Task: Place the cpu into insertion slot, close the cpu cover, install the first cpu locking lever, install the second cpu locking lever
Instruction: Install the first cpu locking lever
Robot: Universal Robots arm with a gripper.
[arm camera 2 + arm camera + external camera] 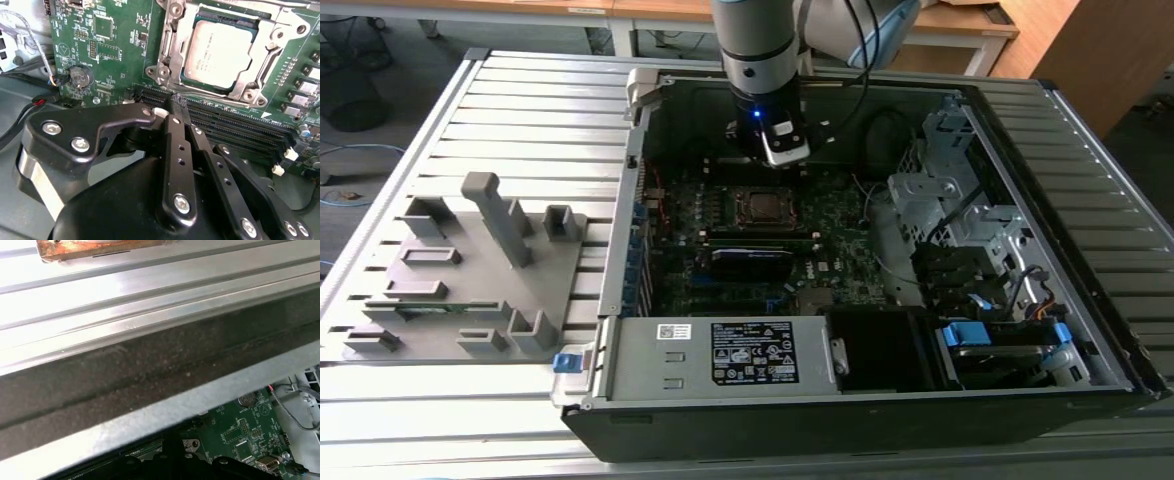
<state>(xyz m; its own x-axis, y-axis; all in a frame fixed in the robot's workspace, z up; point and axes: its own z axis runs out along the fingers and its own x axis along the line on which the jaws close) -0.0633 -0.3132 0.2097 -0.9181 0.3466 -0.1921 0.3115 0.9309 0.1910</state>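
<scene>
The cpu (222, 52), a square chip with a dull grey top, lies in the insertion slot (761, 205) on the green board. The silver cpu cover (170, 45) lies flat around it, and the chip shows through its window. Thin metal lever rods run along the cover's sides; I cannot tell whether they are latched. My gripper (180, 106) hovers over the long black memory slots (240, 125) just beside the socket, its black fingers (172, 145) pressed together with nothing between them. In the exterior view the gripper (775, 150) hangs inside the open case just behind the socket.
The case walls (150, 380) rise around the board. A power supply (720, 355) sits at the front, and drive cages (961, 220) with cables are at the exterior view's right. A grey fixture tray (467, 270) rests on the slatted table at the left. A coin battery (80, 76) is near the fingers.
</scene>
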